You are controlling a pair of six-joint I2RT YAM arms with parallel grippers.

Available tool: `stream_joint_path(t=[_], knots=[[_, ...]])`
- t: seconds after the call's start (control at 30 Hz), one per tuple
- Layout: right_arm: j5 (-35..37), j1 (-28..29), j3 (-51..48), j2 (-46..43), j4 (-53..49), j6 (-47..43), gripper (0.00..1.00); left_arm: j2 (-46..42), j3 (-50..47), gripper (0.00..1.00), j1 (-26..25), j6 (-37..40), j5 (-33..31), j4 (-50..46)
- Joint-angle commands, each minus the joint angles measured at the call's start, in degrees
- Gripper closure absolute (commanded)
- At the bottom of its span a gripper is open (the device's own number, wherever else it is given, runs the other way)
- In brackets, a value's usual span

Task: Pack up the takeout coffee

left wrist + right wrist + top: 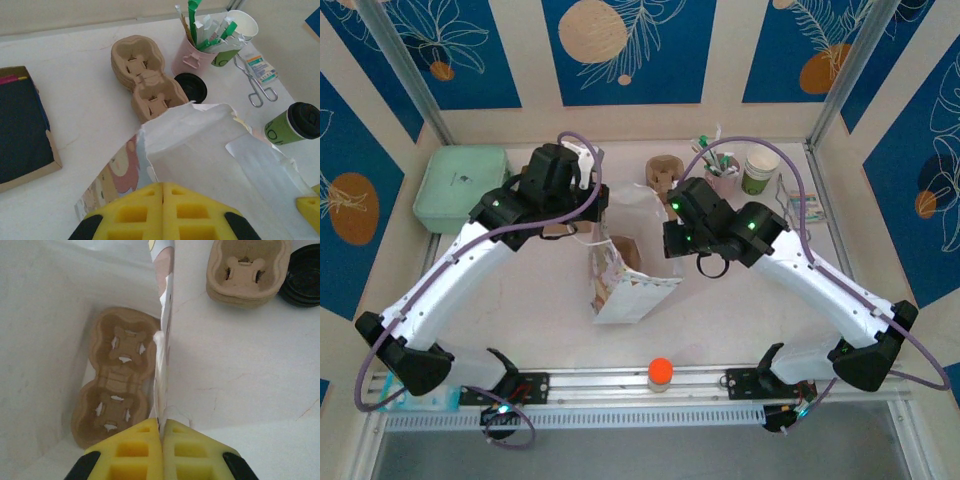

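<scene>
Honestly, with left gripper and right gripper both pinching the paper bag rim, spread it wide for the takeout coffee.

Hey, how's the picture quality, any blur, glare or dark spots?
Top external: even light, no glare on the table. Left wrist: left hand's yellow fingers blurred, pulp carrier stack sharp. Right wrist: carrier inside the paper bag shaded and soft.

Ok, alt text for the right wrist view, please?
The right gripper is shut on the rim of a white paper bag with a brown cup carrier lying inside. Outside, on the table, sit a stack of carriers and a black lid.
</scene>
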Motion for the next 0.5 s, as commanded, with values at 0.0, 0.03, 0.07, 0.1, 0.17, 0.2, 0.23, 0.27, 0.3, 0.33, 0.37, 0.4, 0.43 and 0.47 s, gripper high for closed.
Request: stream_joint_path(t=[0.0,0.03,0.07,0.1,0.17,0.2,0.23,0.27,0.3,0.33,0.37,0.4,0.43,0.47], knots=[[-1.6,-1.0,2.6,-0.1,-1.8,-0.8,1.0,0.7,-0.3,1.0,0.9,-1.2,2.0,2.1],[-1.7,-1.4,2.9,0.0,-1.8,-1.1,1.0,0.9,-0.7,1.0,1.2,-1.3,2.2,2.4],[-1.8,-1.8,3.2,0.3,-2.0,-1.4,1.0,1.1,-1.0,1.0,1.5,-1.3,2.4,2.7],[-2.0,-2.1,3.4,0.5,-2.1,-1.7,1.0,1.4,-1.3,1.0,1.7,-1.4,2.7,2.9],[-2.3,-3.0,3.9,1.1,-2.3,-2.2,1.0,1.9,-2.0,1.0,2.1,-1.4,2.9,3.3],[-2.4,-3.4,3.9,1.4,-2.1,-2.5,1.0,2.1,-2.4,1.0,2.4,-1.4,3.0,3.5],[-2.6,-3.7,4.0,1.6,-1.9,-2.8,1.0,2.2,-2.7,1.0,2.5,-1.5,3.1,3.6],[-2.9,-4.1,4.0,1.9,-1.6,-3.0,1.0,2.3,-3.1,1.0,2.7,-1.5,3.3,3.8],[-3.0,-4.4,4.1,2.2,-1.5,-3.3,1.0,2.3,-3.6,1.0,2.8,-1.5,3.3,4.2],[-3.1,-4.6,4.2,2.5,-1.5,-3.3,1.0,2.3,-4.0,1.0,3.0,-1.5,3.4,4.5],[-3.2,-4.9,4.4,3.0,-1.5,-3.6,1.0,2.4,-4.4,1.0,3.3,-1.6,3.6,4.8],[-3.4,-5.1,4.5,3.5,-1.7,-3.7,1.0,2.4,-4.8,1.0,3.6,-1.6,4.1,5.3],[-3.4,-5.3,4.6,3.8,-1.6,-3.9,1.0,2.5,-5.1,1.0,3.8,-1.7,4.4,5.5],[-3.3,-5.4,4.5,4.1,-1.5,-4.0,1.0,2.6,-5.4,1.0,4.1,-1.7,4.7,5.9]])
